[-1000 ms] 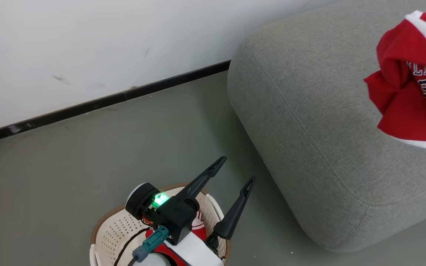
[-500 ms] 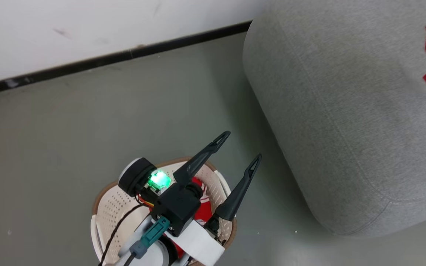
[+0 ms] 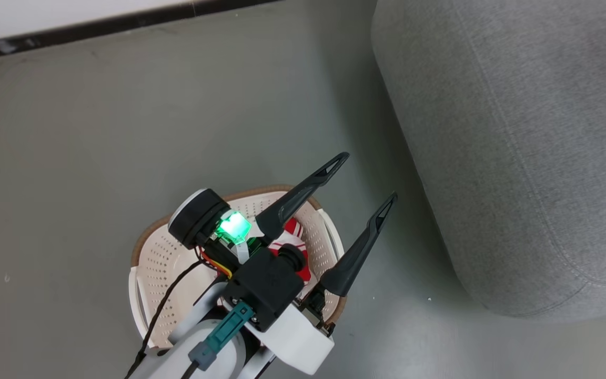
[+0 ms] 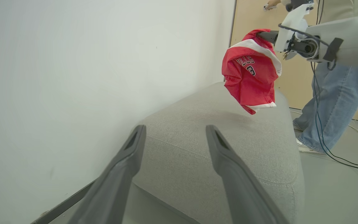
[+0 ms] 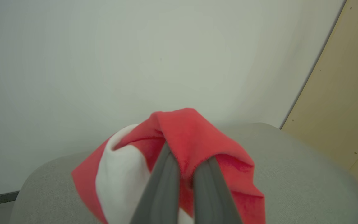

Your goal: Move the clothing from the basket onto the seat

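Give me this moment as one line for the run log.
left gripper: open, over basket | right gripper: shut on jersey, above seat | basket: red garment inside | task: not finished

The seat (image 3: 518, 131) is grey woven cloth, matt and coarse-grained, with a stitched seam. The basket (image 3: 161, 258) is smooth cream plastic, perforated and faintly glossy, with a brown rim. The jersey (image 4: 253, 81) is soft, matt red cloth with white trim. The left end effector (image 3: 367, 176) has smooth, matt dark plastic fingers. The floor (image 3: 71, 131) is smooth, matt grey; the wall (image 4: 73, 62) is smooth white paint.
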Tool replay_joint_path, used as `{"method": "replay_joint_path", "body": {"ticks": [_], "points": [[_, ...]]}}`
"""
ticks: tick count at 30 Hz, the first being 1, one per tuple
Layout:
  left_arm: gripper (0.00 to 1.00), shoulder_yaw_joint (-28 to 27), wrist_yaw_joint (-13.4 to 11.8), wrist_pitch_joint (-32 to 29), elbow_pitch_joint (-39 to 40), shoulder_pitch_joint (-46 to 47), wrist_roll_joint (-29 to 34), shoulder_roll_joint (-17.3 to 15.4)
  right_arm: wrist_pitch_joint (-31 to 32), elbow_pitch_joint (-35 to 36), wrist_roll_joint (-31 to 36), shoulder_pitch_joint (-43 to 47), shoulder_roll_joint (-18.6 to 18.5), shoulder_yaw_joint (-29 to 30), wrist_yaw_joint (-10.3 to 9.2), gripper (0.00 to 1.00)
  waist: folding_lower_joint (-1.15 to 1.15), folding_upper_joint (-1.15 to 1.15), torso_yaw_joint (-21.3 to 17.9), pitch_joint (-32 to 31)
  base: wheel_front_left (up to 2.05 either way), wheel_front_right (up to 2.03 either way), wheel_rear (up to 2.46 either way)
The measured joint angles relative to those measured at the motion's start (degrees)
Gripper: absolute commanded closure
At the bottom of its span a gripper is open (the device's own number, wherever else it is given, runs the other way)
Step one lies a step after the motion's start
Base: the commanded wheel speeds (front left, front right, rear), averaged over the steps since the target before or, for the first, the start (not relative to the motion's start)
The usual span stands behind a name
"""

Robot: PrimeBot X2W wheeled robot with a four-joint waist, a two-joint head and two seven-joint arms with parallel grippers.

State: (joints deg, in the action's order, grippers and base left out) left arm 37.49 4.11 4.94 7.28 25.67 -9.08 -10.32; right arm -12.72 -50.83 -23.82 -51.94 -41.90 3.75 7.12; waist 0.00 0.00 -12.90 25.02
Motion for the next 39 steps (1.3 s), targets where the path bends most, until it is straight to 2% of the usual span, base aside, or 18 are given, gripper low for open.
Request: {"method": "replay_joint_path", "body": {"ticks": [9, 20, 25, 27, 28, 29, 30, 31, 32, 39], "points": [[0.00, 0.4, 0.3, -0.9, 0.6, 2.0, 0.7, 0.0, -1.0, -5.0, 3.7, 0.6, 4.1, 1.0, 0.01, 1.00, 0.00, 0.00, 1.1, 4.6, 0.00, 0.00, 0.00], [0.00, 0.6, 0.5, -1.2, 0.9, 4.6, 1.8, -0.2, -1.4, -10.4, 6.3, 0.6, 5.4, 4.4, 0.01, 1.00, 0.00, 0.00, 2.1, 8.9, 0.00, 0.00, 0.00], [0.00, 0.6, 1.0, -1.1, 0.8, 5.7, 1.8, -0.2, -1.5, -12.5, 5.6, 0.7, 7.3, 6.8, 0.01, 0.98, 0.00, 0.00, 2.4, 10.2, 0.00, 0.00, 0.00], [0.00, 0.7, 1.0, -1.1, 0.8, 6.1, 1.8, -0.2, -1.5, -12.7, 5.5, 1.1, 8.4, 7.1, 0.01, 0.65, 0.00, 0.00, 2.5, 10.6, 0.00, 0.00, 0.00], [0.00, 0.6, 1.0, -0.9, 0.6, 6.3, 1.8, -0.3, -1.5, -12.9, 5.4, 1.3, 9.1, 7.2, 0.01, 0.56, 0.00, 0.00, 2.5, 10.8, 0.00, 0.00, 0.00], [0.00, 0.6, 1.0, -0.8, 0.4, 6.4, 1.8, -0.4, -1.5, -13.2, 5.1, 1.5, 9.7, 7.2, 0.01, 0.56, 0.00, 0.00, 2.5, 10.9, 0.00, 0.00, 0.00], [0.00, 0.6, 1.0, -0.8, 0.2, 6.4, 1.8, -0.4, -1.5, -13.5, 5.1, 1.5, 10.3, 7.2, 0.01, 0.47, 0.00, 0.00, 2.4, 10.9, 0.00, 0.00, 0.00], [0.00, 0.6, 1.0, -0.7, 0.0, 6.4, 1.8, -0.4, -1.5, -13.5, 5.0, 1.6, 10.7, 7.3, 0.01, 0.09, 0.00, 0.00, 2.4, 10.9, 0.00, 0.00, 0.00], [0.00, 0.7, 1.0, -0.3, -0.1, 6.4, 1.8, -0.4, -1.5, -13.5, 5.0, 1.7, 10.9, 7.3, 0.01, 0.00, 0.00, 0.00, 2.3, 10.9, 0.00, 0.00, 0.00], [0.00, 1.0, 1.5, 0.7, -1.7, 6.4, 1.7, -0.3, -1.5, -13.1, 4.1, 2.9, 11.3, 7.1, 0.01, 0.00, 0.00, 0.00, 1.6, 10.3, 0.00, 0.00, 0.00]]}}
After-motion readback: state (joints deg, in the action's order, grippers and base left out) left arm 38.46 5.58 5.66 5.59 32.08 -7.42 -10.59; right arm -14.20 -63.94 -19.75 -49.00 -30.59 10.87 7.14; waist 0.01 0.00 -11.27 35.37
